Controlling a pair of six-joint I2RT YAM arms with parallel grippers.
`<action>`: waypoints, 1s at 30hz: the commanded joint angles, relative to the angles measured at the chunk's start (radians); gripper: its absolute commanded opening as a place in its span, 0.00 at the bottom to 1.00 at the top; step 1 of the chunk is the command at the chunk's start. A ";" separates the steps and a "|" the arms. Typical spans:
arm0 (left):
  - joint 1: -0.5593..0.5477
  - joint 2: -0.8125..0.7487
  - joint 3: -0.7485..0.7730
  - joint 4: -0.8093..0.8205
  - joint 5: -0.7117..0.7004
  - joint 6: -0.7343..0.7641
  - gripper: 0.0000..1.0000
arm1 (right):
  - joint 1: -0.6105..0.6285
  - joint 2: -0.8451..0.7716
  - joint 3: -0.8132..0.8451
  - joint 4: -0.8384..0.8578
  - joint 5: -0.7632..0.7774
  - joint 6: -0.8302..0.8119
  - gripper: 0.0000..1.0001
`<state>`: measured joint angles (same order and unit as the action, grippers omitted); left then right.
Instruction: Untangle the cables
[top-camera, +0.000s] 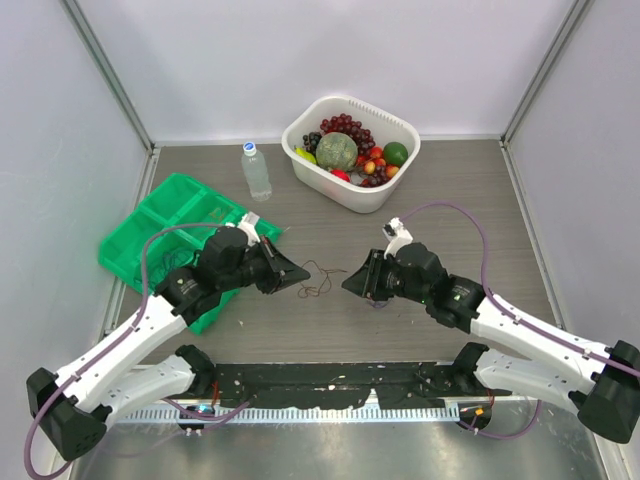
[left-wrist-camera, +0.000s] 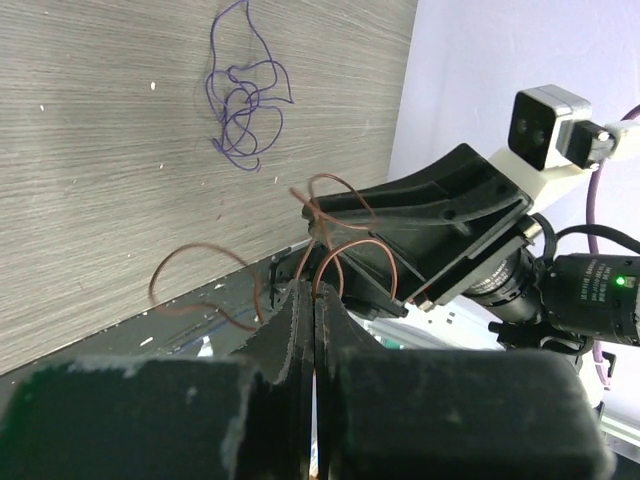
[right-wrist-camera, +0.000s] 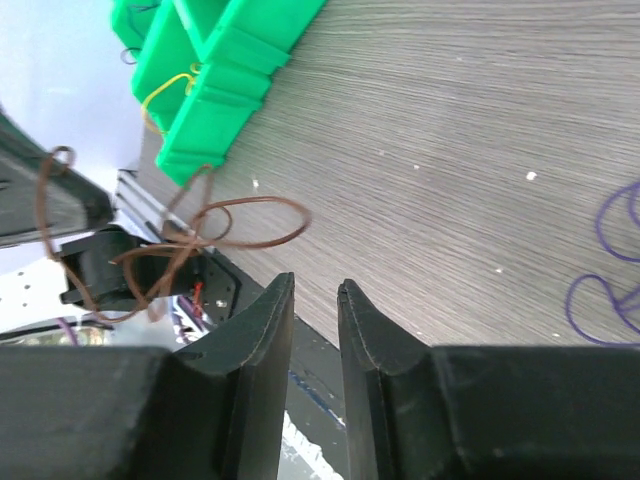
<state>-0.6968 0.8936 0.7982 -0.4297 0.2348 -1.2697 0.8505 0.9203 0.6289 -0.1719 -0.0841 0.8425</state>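
Observation:
A thin brown cable (top-camera: 318, 280) hangs in loops between my two grippers at the middle of the table. My left gripper (left-wrist-camera: 315, 292) is shut on one end of this brown cable (left-wrist-camera: 345, 240), and its loops stand up in front of the jaws. My right gripper (right-wrist-camera: 315, 288) is open just beside the brown cable (right-wrist-camera: 235, 222), with nothing between its fingers. A tangled purple cable (left-wrist-camera: 245, 105) lies flat on the wooden table, apart from the brown one, and its edge shows as purple loops (right-wrist-camera: 610, 270) in the right wrist view. A yellow cable (right-wrist-camera: 168, 88) lies in the green tray (right-wrist-camera: 215, 60).
The green compartment tray (top-camera: 150, 225) sits at the left behind my left arm. A white basket (top-camera: 405, 125) of toy fruit stands at the back centre, with a small water bottle (top-camera: 256, 172) to its left. A black rail (top-camera: 330, 385) runs along the near edge.

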 joint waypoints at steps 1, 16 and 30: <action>0.005 -0.022 0.056 -0.035 -0.026 0.033 0.00 | 0.002 -0.008 0.068 -0.092 0.078 -0.068 0.31; 0.008 0.024 0.139 -0.021 -0.016 -0.152 0.00 | 0.012 -0.024 0.029 0.166 -0.241 -0.188 0.61; 0.010 0.036 0.024 0.250 0.152 -0.401 0.00 | 0.015 -0.038 0.015 0.264 -0.256 -0.350 0.62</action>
<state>-0.6914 0.9360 0.8520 -0.3351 0.3096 -1.5738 0.8581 0.9051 0.6464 0.0174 -0.3035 0.5701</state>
